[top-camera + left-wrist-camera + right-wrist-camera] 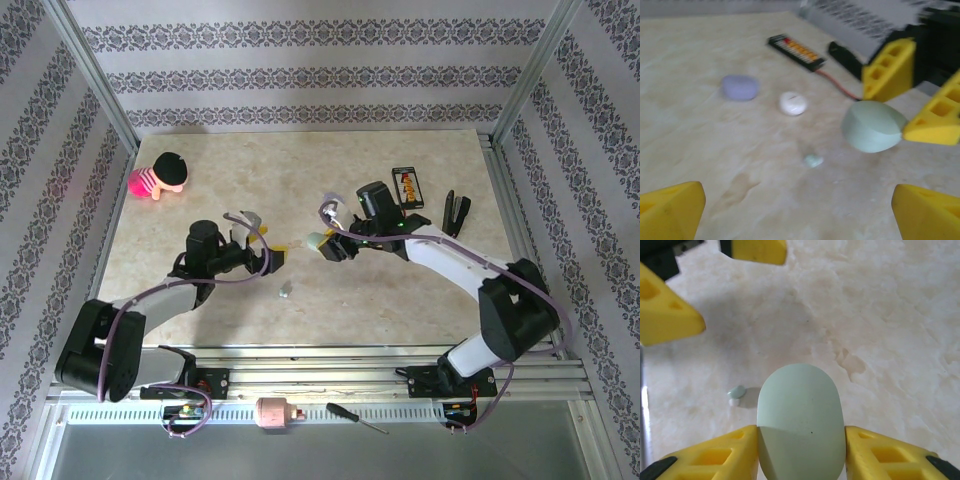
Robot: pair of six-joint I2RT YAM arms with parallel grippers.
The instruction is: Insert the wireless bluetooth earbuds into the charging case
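My right gripper (pixel 801 436) is shut on a pale green pebble-shaped charging case (pixel 800 410), one yellow finger (pixel 715 455) pressed to each side. It holds the case (pixel 318 240) well above the table near the middle. A tiny pale green earbud (pixel 736 392) lies on the marble beside the case, touching nothing; it is also at earbud (pixel 813 160) and earbud (pixel 285 291). My left gripper (pixel 797 220) stands open and empty, well above the table, facing the earbud and the held case (pixel 872 127). From above, the left gripper (pixel 272 248) sits just left of the case.
A lavender case (pixel 740 87) and a white case (pixel 793 103) lie farther back on the table. A black strip with orange marks (pixel 407 186) and a black clip (pixel 456 212) are at the back right. A pink doll (pixel 160 175) lies at the back left.
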